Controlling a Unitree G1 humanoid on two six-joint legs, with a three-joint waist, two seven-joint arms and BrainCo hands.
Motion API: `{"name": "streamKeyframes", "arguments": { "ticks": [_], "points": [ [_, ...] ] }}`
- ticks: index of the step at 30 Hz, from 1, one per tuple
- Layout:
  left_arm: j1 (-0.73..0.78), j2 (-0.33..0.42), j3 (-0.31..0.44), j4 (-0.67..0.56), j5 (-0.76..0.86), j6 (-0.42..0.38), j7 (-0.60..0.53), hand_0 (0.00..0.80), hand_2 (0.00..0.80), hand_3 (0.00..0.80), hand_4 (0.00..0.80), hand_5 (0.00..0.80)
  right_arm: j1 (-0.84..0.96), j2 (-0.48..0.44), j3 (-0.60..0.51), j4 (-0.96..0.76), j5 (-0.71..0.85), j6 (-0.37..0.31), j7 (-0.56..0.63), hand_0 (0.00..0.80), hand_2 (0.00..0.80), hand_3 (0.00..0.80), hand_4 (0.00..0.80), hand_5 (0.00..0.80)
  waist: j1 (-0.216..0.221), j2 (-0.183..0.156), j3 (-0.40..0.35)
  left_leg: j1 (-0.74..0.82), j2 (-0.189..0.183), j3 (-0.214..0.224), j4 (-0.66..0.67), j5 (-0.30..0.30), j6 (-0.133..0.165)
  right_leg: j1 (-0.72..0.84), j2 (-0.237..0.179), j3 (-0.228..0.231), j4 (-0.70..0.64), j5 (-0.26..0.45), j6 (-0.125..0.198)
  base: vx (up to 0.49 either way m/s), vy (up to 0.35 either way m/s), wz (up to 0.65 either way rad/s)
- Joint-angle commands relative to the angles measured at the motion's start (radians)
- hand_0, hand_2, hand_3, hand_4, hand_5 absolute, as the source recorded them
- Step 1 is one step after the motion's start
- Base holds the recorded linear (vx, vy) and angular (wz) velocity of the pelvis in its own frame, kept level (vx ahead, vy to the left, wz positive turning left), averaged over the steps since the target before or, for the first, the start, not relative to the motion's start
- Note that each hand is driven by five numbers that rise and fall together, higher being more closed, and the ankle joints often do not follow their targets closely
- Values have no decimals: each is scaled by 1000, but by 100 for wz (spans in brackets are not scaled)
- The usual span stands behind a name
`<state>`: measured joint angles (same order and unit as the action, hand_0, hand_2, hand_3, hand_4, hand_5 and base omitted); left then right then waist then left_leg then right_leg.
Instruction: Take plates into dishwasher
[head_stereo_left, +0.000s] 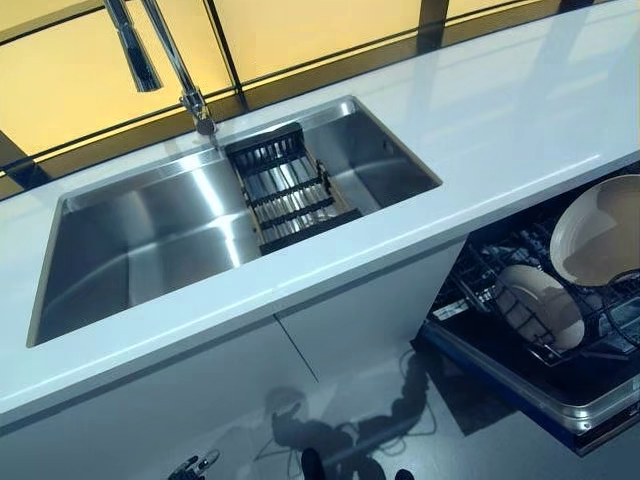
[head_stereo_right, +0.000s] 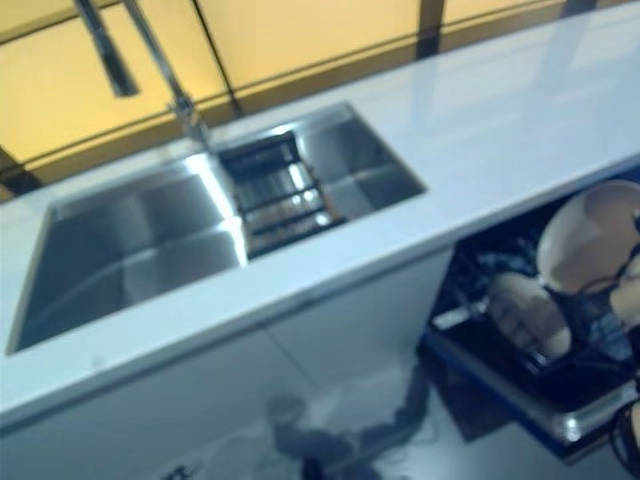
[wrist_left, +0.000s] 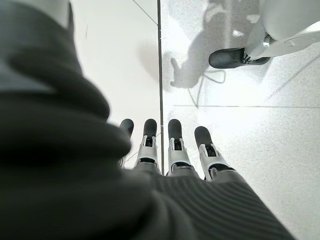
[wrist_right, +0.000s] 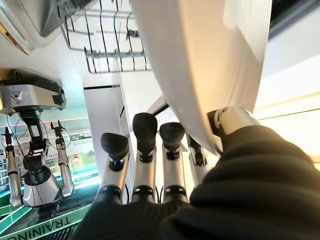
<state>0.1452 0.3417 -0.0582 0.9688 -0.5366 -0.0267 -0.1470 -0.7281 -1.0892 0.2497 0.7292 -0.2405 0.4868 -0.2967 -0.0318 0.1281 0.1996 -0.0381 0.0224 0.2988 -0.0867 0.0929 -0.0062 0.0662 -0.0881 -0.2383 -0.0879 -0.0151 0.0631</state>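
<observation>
A large cream plate (head_stereo_left: 600, 225) is held in my right hand above the pulled-out lower dishwasher rack (head_stereo_left: 500, 250) at the right, under the counter. A smaller cream plate (head_stereo_left: 540, 305) leans in the rack in front of it. In the right wrist view my right hand (wrist_right: 145, 165) has its fingers along one face of the large plate (wrist_right: 200, 65) and its thumb (wrist_right: 235, 120) on the other face, pinching the rim, with rack wires (wrist_right: 110, 45) just beyond. My left hand (wrist_left: 175, 155) hangs low over the floor with straight fingers, empty.
A steel sink (head_stereo_left: 130, 250) with a dark drainer insert (head_stereo_left: 285, 190) and a tall faucet (head_stereo_left: 170, 60) sits in the white countertop (head_stereo_left: 500, 120). White cabinet doors (head_stereo_left: 380, 320) stand left of the dishwasher. Another robot (wrist_right: 35, 145) shows far off.
</observation>
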Motion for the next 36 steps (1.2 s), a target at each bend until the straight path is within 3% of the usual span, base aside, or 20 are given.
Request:
{"name": "streamKeyframes", "arguments": {
  "ticks": [1,10,13,20,27,36],
  "points": [
    [-36,2,-30,-3,-33,-26,4,0,0,0,0,0,-145,-44,57,29,-42,-23,-40,800,800,800,800,800,58,-13,17,93,-55,1,-1,-188,35,-63,12,-48,1,6,38,0,0,0],
    [-27,4,-23,-28,-21,-15,9,0,0,0,0,0,-88,-88,117,-9,-342,-84,0,800,800,800,800,800,61,-20,20,91,-56,-5,-1,-190,39,-62,12,-54,1,7,41,1,1,1],
    [-25,17,-24,-50,-14,3,8,0,0,0,0,0,-53,-122,144,-19,-492,-110,-23,800,800,800,800,800,64,-28,18,90,-55,-9,-1,-193,43,-63,13,-55,1,8,45,5,-28,6],
    [-30,26,-33,-78,-24,15,18,0,0,0,0,0,-26,-172,161,-33,-678,-124,-76,800,800,800,800,800,60,-32,21,84,-54,-12,-1,-195,47,-69,16,-49,1,7,50,-1,-3,1],
    [-32,31,-32,-79,-26,20,21,0,0,0,0,0,0,-187,159,-63,-797,-151,-64,800,800,800,800,800,56,-32,23,79,-55,-17,-1,-195,47,-74,17,-45,1,7,53,0,0,0],
    [-40,26,-28,-64,-27,6,12,0,0,0,0,0,52,-145,160,-65,-843,-177,-53,800,800,800,800,800,56,-32,28,76,-55,-20,-1,-195,50,-77,17,-42,1,7,55,0,0,0]
  ]
}}
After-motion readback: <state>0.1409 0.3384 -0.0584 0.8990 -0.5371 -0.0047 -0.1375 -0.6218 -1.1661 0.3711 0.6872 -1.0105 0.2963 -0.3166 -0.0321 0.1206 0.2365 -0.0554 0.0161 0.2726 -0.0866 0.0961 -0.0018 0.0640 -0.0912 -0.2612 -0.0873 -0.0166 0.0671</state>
